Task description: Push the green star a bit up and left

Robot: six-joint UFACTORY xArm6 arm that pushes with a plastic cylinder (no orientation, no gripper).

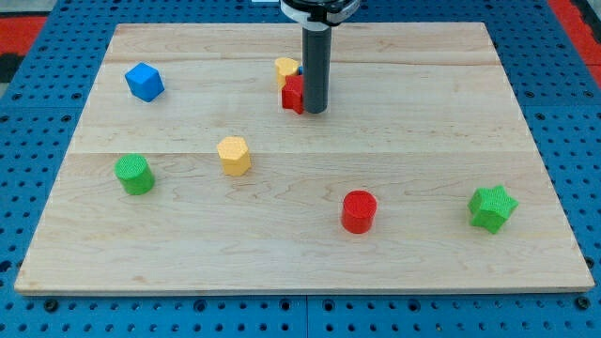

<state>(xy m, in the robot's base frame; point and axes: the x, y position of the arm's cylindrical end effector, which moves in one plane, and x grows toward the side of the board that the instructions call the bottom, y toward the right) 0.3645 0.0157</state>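
Note:
The green star (492,207) lies near the board's right edge, toward the view's bottom. My tip (315,111) is far from it, up and to the left, near the board's top middle. The tip touches the right side of a red block (294,94), partly hidden by the rod. A yellow block (286,68) sits just above the red one.
A blue cube (145,82) sits at the upper left. A yellow hexagonal block (234,155) lies left of centre. A green cylinder (134,174) is at the left. A red cylinder (359,210) stands left of the star. The wooden board (423,113) rests on a blue pegboard.

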